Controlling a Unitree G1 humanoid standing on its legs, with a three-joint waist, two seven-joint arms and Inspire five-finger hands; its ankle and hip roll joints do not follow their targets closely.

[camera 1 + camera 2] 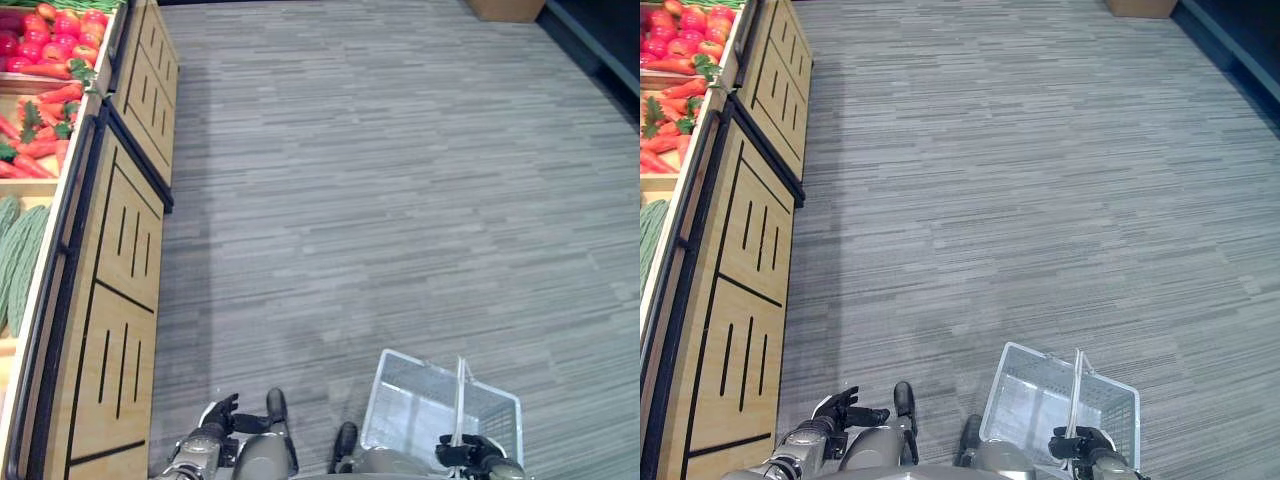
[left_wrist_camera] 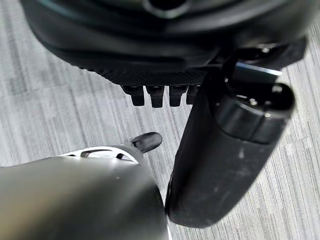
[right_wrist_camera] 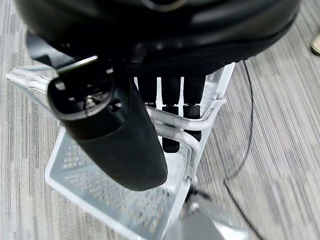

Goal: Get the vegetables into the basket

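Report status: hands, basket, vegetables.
Right hand shut on basket handle, basket empty. Left hand free, holding nothing. Carrots, tomatoes on shelf at left.

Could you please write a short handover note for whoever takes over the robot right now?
Right hand: curled round the handle of the white basket, carried low at the robot's right side; the basket looks empty.
Left hand: free, fingers relaxed, holding nothing.
Vegetables: carrots, tomatoes and green gourds all lie in the wooden display stand on the robot's left.
Done: basket picked up.
Left: reach the stand, pick vegetables, put them in the basket.
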